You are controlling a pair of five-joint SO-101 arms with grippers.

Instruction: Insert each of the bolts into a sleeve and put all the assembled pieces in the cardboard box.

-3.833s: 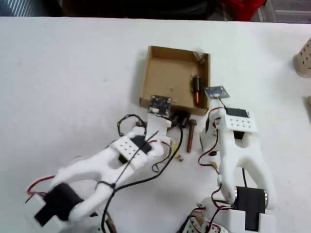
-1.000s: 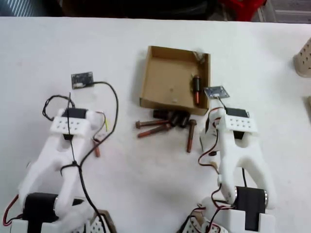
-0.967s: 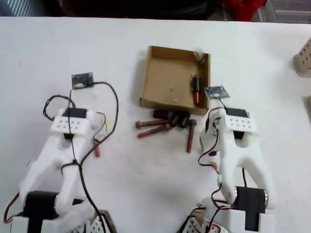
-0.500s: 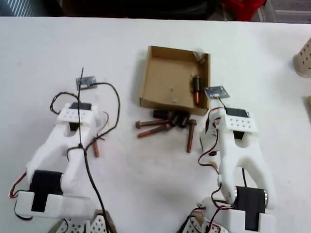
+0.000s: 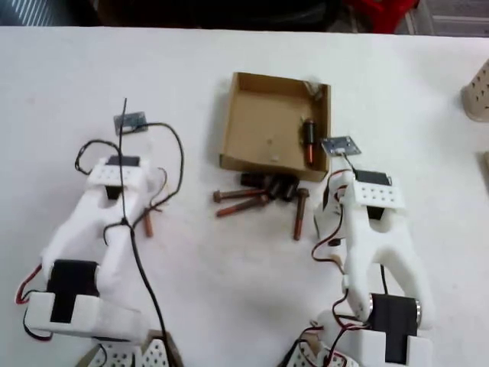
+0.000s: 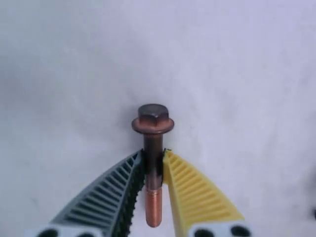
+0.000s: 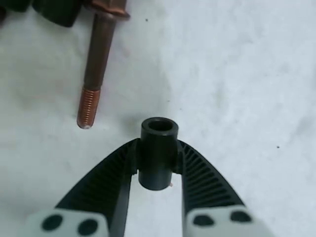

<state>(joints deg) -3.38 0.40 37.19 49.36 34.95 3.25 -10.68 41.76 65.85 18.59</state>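
My left gripper (image 6: 153, 154) is shut on the shank of a copper bolt (image 6: 152, 120), held just over the white table; in the high view this bolt (image 5: 148, 223) pokes out beside the left arm (image 5: 114, 191). My right gripper (image 7: 157, 150) is shut on a black sleeve (image 7: 158, 136) with its bore facing up, close to a loose bolt (image 7: 98, 64). The cardboard box (image 5: 263, 126) holds one assembled piece (image 5: 309, 141). Three loose bolts (image 5: 243, 200) and black sleeves (image 5: 271, 184) lie just in front of the box, between the arms.
The right arm (image 5: 374, 222) stands beside the box's near right corner. A beige object (image 5: 478, 93) sits at the table's right edge. Bare white table spreads to the left of and behind the box.
The left arm swung from the pile in front of the box out to the left, carrying a bolt, then shifted slightly away from the table's front. The right arm has not moved.
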